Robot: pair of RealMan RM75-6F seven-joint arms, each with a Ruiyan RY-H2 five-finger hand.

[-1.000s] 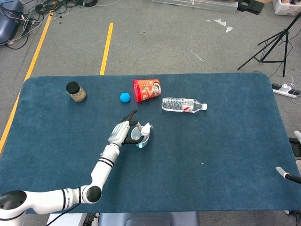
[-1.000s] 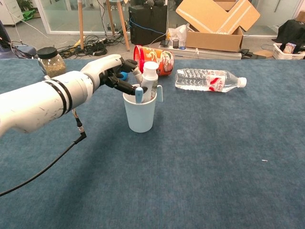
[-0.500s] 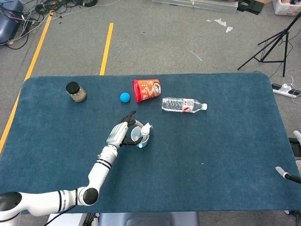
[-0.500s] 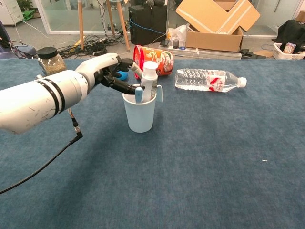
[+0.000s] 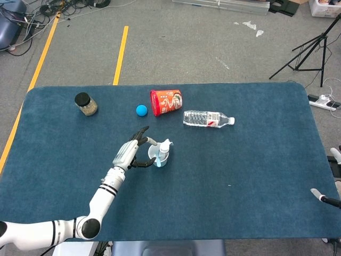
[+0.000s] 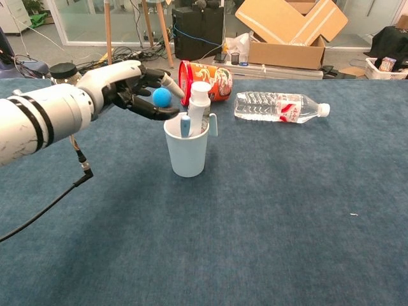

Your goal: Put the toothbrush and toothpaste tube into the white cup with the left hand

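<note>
I take the white cup point(image 6: 187, 153) as my landmark on the blue table point(image 5: 256, 160). Behind it and to the right, well apart, lies a clear water bottle point(image 6: 278, 106) on its side, cap pointing away from the cup. Directly behind the cup a red snack can point(image 6: 213, 78) lies tipped over, and just left of that sits a small blue ball point(image 6: 162, 97). Far off to the cup's back left stands a jar point(image 5: 85, 104) with a black lid. None of these blocks the cup.

My left hand point(image 6: 131, 87) hangs just left of the cup's rim, fingers spread and holding nothing; the fingertips are near the rim but I see a gap. Of my right hand point(image 5: 325, 198) only a sliver shows at the table's far right edge, and I cannot tell how its fingers lie.

The toothpaste tube point(image 6: 199, 107) stands in the cup, white cap up, with the toothbrush point(image 6: 185, 125) beside it, blue end poking above the rim.

A second ago my left hand was right against the tube; it has since drawn back leftward, exposing the ball behind it.
</note>
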